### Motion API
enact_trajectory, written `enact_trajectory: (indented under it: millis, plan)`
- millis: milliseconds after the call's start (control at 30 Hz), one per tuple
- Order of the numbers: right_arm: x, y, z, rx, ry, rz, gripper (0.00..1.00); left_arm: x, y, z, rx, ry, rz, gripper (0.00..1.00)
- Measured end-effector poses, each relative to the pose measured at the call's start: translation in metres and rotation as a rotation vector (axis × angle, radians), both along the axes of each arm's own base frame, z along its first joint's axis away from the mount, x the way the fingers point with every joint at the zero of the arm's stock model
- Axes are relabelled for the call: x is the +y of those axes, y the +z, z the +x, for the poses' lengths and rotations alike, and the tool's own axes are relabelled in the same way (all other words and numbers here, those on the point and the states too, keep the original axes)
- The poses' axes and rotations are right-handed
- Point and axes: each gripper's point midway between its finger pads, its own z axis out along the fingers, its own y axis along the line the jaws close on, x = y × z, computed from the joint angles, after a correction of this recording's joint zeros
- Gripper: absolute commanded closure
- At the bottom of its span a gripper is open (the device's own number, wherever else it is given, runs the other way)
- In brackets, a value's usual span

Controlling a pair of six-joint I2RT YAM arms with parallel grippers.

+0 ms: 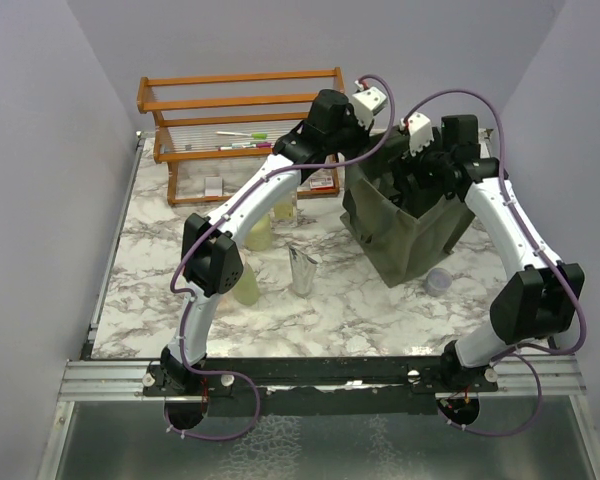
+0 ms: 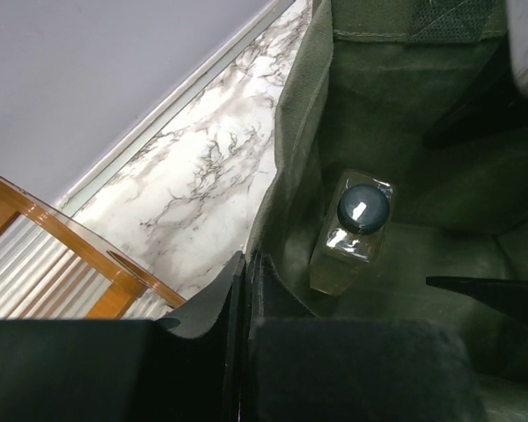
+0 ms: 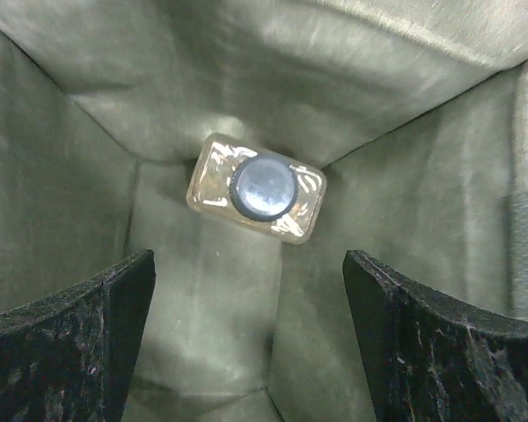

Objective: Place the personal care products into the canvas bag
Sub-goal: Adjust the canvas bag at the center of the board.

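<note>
The right jaws are open over a bottle (image 3: 257, 187) that looks light and slippery, best held by its flat sides, while the left jaws pinch the floppy bag (image 3: 378, 79)

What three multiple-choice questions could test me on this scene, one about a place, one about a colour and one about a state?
1. Where is the bottle?
A. On the rack
B. Inside the bag
C. On the table

2. What colour is the bag?
A. Orange
B. Lavender
C. Dark green

3. How does the right gripper stand?
A. Open
B. Shut on the bottle
C. Shut on the bag

Answers:
1 B: the right wrist view looks down on the bottle's black cap, with the bag's walls all around it.
2 C: the fabric is dark olive green in every view.
3 A: its two fingers stand wide apart above the bottle and touch nothing.
</note>
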Motion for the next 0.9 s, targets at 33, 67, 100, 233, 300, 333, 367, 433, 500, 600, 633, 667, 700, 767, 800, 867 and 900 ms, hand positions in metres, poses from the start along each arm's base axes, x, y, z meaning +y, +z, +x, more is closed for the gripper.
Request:
enact_trajectory:
  millis: [33,67,100,233,300,333,367,433,500,600,633,667,700,767,800,867,900]
  plan:
    - [-0.001,-0.007,-0.002,0.017,-0.002,-0.004,0.13,0.000,0.000,0.000,0.004,0.000,-0.003,1.00]
    - [-0.002,-0.012,-0.004,0.031,-0.005,-0.008,0.13,0.000,0.000,-0.001,0.009,-0.002,-0.008,1.00]
    - [-0.002,-0.015,-0.005,0.038,-0.007,-0.010,0.13,0.000,0.001,-0.001,0.013,-0.004,-0.013,1.00]
    - [-0.006,-0.024,-0.011,0.059,-0.020,-0.021,0.14,0.000,0.007,-0.008,0.044,-0.027,-0.045,1.00]
    - [-0.007,-0.026,-0.016,0.071,-0.024,-0.023,0.15,0.000,0.011,-0.016,0.064,-0.046,-0.061,1.00]
    - [-0.007,-0.025,-0.018,0.072,-0.025,-0.021,0.15,0.001,0.012,-0.022,0.078,-0.058,-0.065,1.00]
    - [-0.007,-0.022,-0.021,0.067,-0.026,-0.019,0.16,0.002,0.013,-0.028,0.087,-0.070,-0.070,1.00]
    - [-0.007,-0.013,-0.027,0.051,-0.022,-0.011,0.18,0.007,0.015,-0.042,0.105,-0.094,-0.075,1.00]
    - [-0.004,-0.003,-0.035,0.031,-0.001,0.007,0.22,0.011,0.015,-0.055,0.115,-0.118,-0.075,1.00]
    - [0.004,0.006,-0.054,0.014,0.053,0.043,0.31,0.016,0.011,-0.072,0.118,-0.165,-0.065,1.00]
    - [0.007,0.006,-0.061,0.019,0.071,0.053,0.33,0.017,0.010,-0.076,0.118,-0.182,-0.063,1.00]
    - [0.011,0.005,-0.071,0.025,0.104,0.063,0.35,0.018,0.008,-0.081,0.114,-0.202,-0.062,1.00]
    - [0.013,0.005,-0.077,0.033,0.123,0.071,0.37,0.019,0.008,-0.084,0.110,-0.215,-0.062,1.00]
    - [0.019,0.001,-0.092,0.056,0.175,0.084,0.41,0.020,0.005,-0.087,0.106,-0.233,-0.062,1.00]
    - [0.020,0.000,-0.099,0.070,0.194,0.089,0.41,0.019,0.005,-0.088,0.105,-0.237,-0.062,1.00]
    - [0.024,-0.002,-0.110,0.092,0.228,0.099,0.42,0.019,0.002,-0.088,0.098,-0.244,-0.061,1.00]
    - [0.026,-0.001,-0.117,0.102,0.257,0.104,0.42,0.019,0.001,-0.088,0.096,-0.244,-0.061,1.00]
